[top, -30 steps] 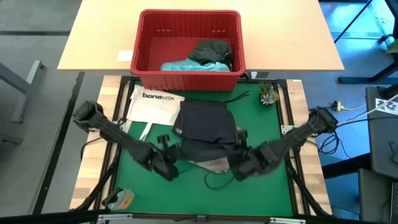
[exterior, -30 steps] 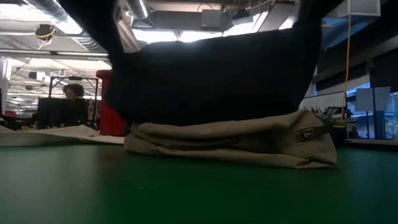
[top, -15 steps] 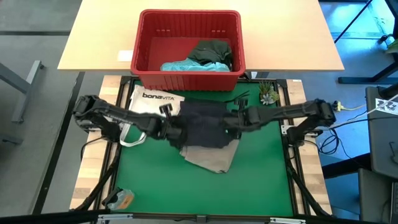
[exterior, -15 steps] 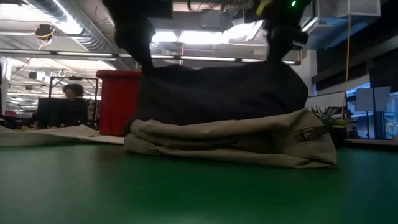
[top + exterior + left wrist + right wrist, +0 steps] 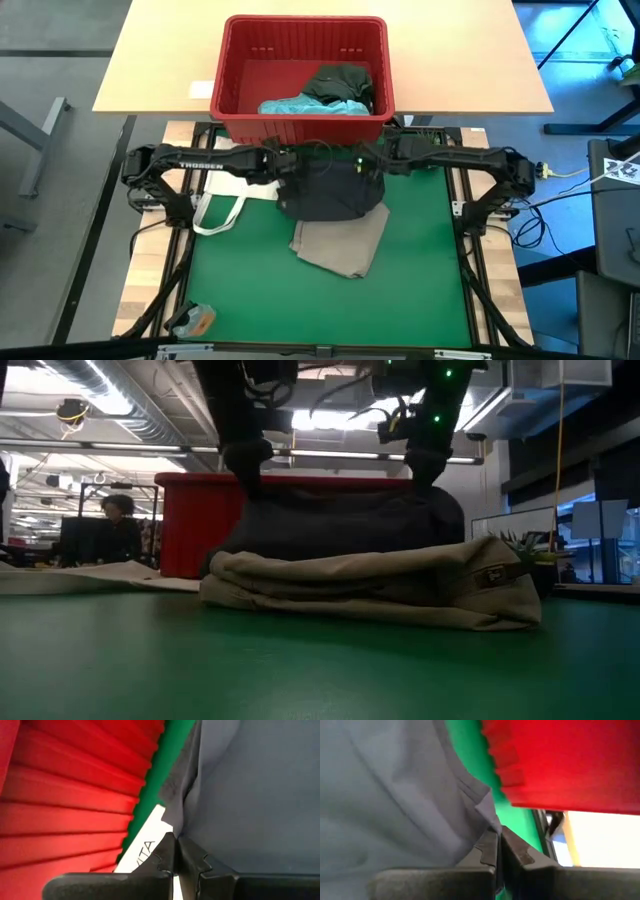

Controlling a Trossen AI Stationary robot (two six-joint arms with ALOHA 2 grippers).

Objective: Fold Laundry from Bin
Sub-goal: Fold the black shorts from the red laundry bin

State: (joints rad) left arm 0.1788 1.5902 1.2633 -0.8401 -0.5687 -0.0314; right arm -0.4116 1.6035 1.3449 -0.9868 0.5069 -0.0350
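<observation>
The dark grey garment (image 5: 330,190) is pinched at its far corners by the clenched left gripper (image 5: 281,162) and right gripper (image 5: 376,160), just beside the red bin (image 5: 228,60), lying partly over the khaki garment (image 5: 338,245).

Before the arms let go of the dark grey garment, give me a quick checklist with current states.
1. Left gripper shut on the dark grey garment: ok.
2. Right gripper shut on the same garment's other corner: ok.
3. Garment lies over the khaki garment: ok.
4. Held edge is short of the red bin: ok.
5. Fold lies flat and even: cannot tell.
6. Tote bag free of the fold: cannot tell.
</observation>
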